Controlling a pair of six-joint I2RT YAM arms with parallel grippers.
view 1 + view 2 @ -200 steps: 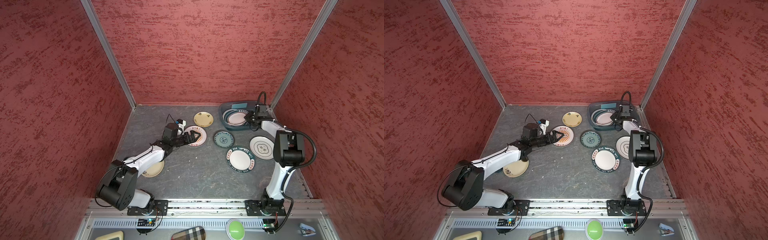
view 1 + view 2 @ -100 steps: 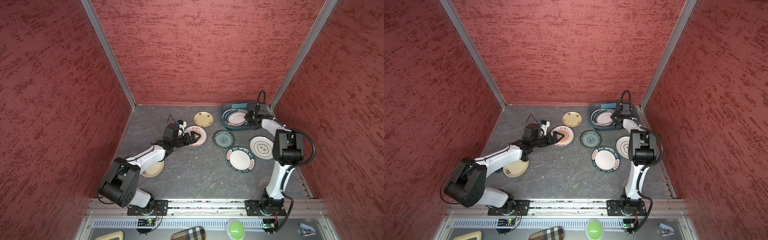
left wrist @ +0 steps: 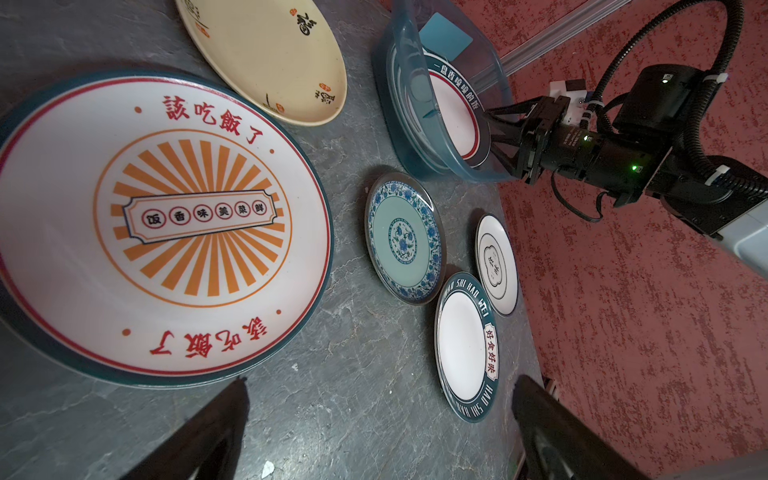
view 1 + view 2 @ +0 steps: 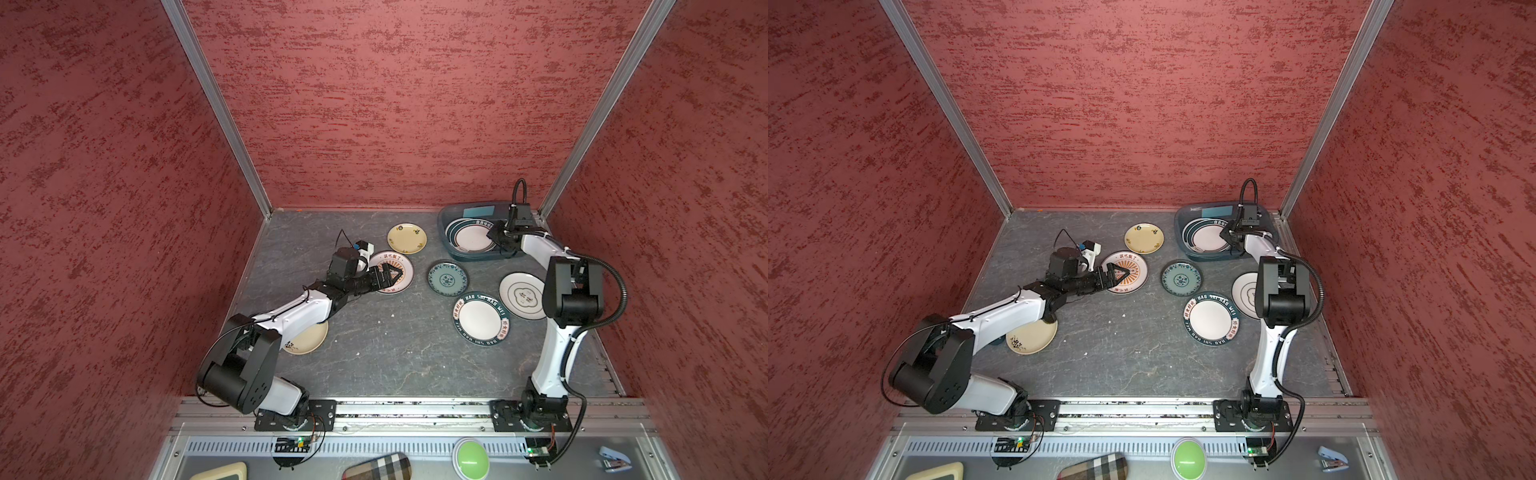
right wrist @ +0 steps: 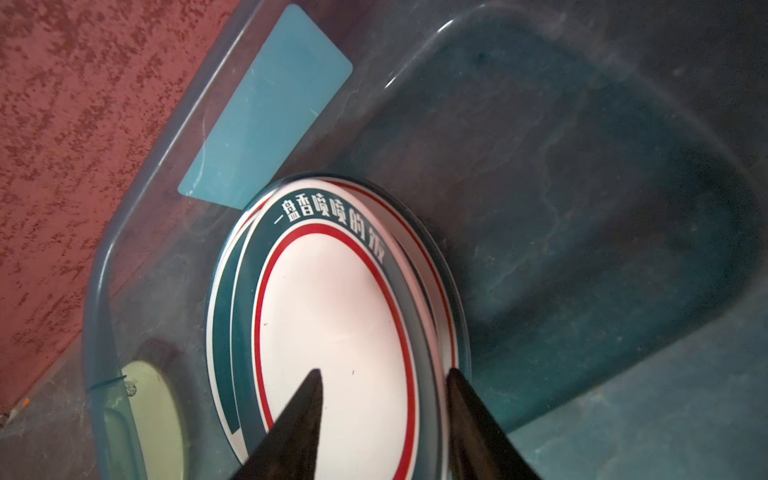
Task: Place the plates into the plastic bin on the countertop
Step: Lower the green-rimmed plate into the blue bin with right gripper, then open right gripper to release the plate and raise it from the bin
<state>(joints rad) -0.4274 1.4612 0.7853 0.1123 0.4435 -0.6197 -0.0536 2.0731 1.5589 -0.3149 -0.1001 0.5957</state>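
Note:
The plastic bin stands in the countertop's back right corner, with stacked teal-rimmed plates lying in it. My right gripper hovers there open, its fingers either side of the top plate's rim. My left gripper is open and raised beside the sunburst plate, with bare countertop between its fingers. In both top views my left gripper overlaps that plate's near edge. On the countertop lie a cream-yellow plate, a small teal patterned plate, a teal-rimmed plate and a quatrefoil plate.
Another cream plate lies partly under my left arm. Red textured walls close in the left, back and right. A metal rail runs along the front edge. The right arm's upright link stands over the quatrefoil plate's right side.
My right gripper's jaws have parted over the bin, letting go of the teal-rimmed plate, which now rests on the stack. The left arm has barely moved.

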